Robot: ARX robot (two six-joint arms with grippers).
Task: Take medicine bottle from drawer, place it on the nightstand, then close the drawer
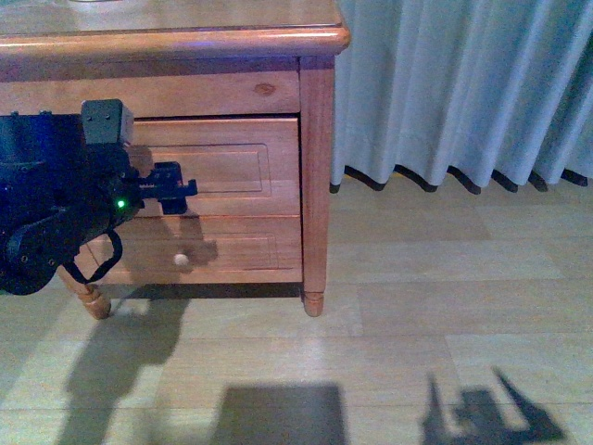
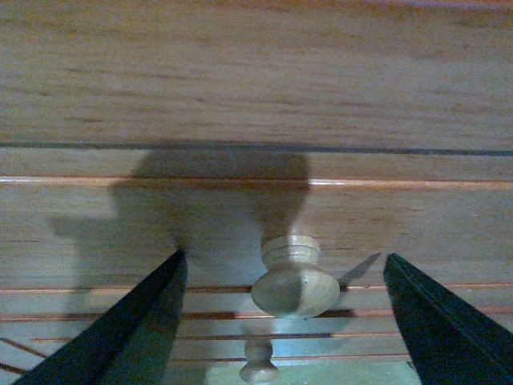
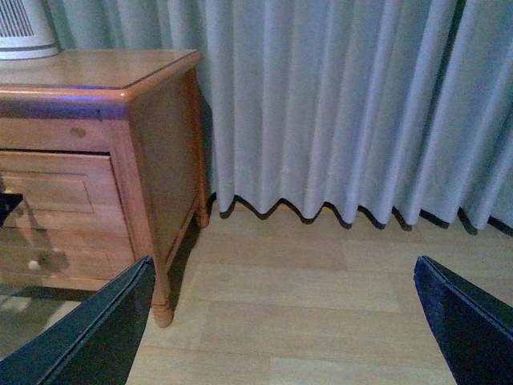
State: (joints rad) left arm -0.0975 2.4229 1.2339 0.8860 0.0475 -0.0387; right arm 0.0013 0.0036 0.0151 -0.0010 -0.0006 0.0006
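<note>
Left pincer (image 2: 283,258) gapes astride outward-pointing drawer (image 2: 96,216) knob (image 2: 295,281).

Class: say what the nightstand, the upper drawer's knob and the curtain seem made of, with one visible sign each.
Nightstand: orange-brown wood, glossy varnish; grain, knot, sheen on top. Knob: paler turned wood, seemingly matte; ringed neck. Curtain: pale fabric, probably woven; soft hanging folds.

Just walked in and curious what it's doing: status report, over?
Left end effector open around the knob. Right end effector open, empty. Drawer looks shut, bottle not in view. Nothing blocking the knob.
</note>
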